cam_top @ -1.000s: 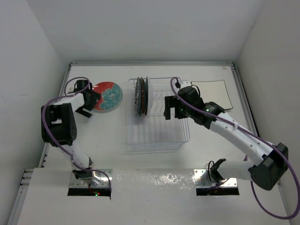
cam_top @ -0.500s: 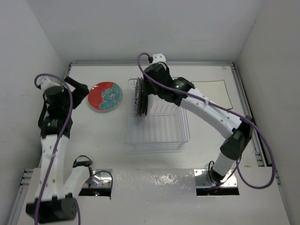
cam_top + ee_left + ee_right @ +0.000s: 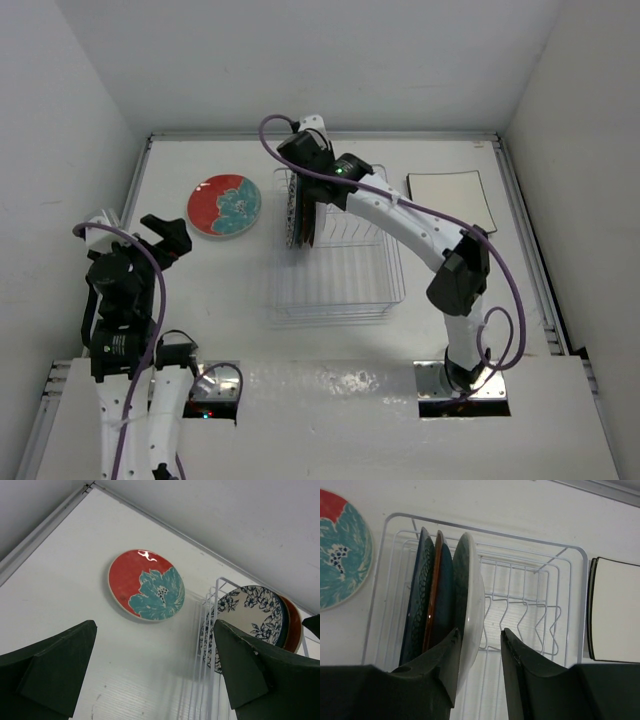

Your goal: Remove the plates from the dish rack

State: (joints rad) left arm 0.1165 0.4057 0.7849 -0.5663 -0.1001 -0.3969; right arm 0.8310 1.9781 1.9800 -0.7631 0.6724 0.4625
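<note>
The dish rack [image 3: 340, 270] holds three plates [image 3: 300, 210] standing on edge at its left end. In the right wrist view they are a dark-patterned plate [image 3: 417, 590], a red-rimmed one [image 3: 436, 585] and a teal one with a white back [image 3: 470, 590]. My right gripper [image 3: 480, 631] straddles that last plate's rim. Its left finger is at the teal face, and a gap shows between the white back and its right finger. A red plate with a teal flower [image 3: 224, 206] lies flat on the table. My left gripper [image 3: 155, 625] hangs open and empty, well short of it.
A pale square dark-rimmed plate [image 3: 447, 200] lies flat right of the rack. Wire divider prongs [image 3: 530, 615] stand in the rack's right part. Walls close the table on the left, back and right. The left wrist view shows the floral plate [image 3: 245, 615] in the rack.
My right arm swung from the rack's right side over to the standing plates, and its jaws narrowed. My left arm rose from beside the red plate, shifting slightly left.
</note>
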